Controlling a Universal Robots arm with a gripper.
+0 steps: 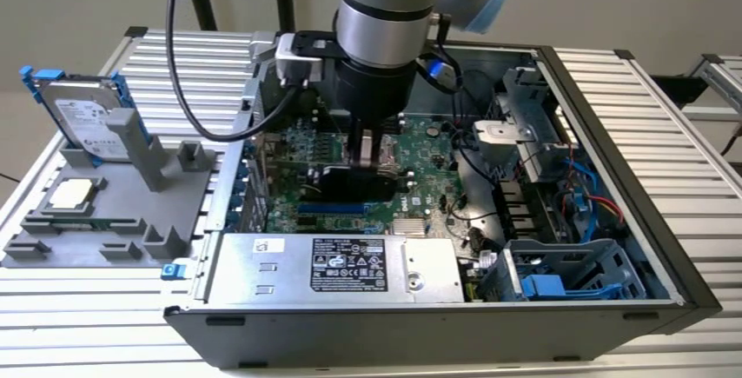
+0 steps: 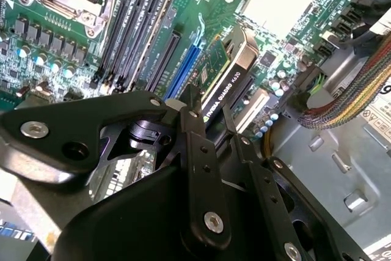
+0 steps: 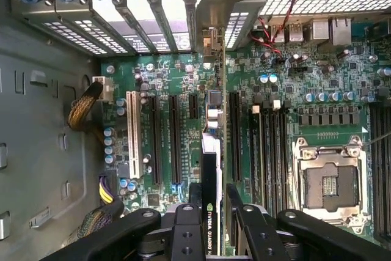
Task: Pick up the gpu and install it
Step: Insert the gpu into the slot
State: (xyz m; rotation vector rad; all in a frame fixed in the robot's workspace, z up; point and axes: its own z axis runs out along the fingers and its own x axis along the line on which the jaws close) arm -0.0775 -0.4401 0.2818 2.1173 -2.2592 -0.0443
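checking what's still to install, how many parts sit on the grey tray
3: a silver hard drive upright at the grey tray's far end; a square CPU chip flat nearer the camera; a green memory stick nearer still.

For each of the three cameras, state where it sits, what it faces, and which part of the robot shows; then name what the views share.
Exterior view: off the arm, above the table, looking down into the open computer case; the arm and its end effector reach in.
First wrist view: on the arm, looking along the end effector at the motherboard, expansion slots and empty CPU socket.
Second wrist view: on the arm, from the other side, past the end effector to the motherboard.
Shared: all three show the gpu held edge-on over the slots.
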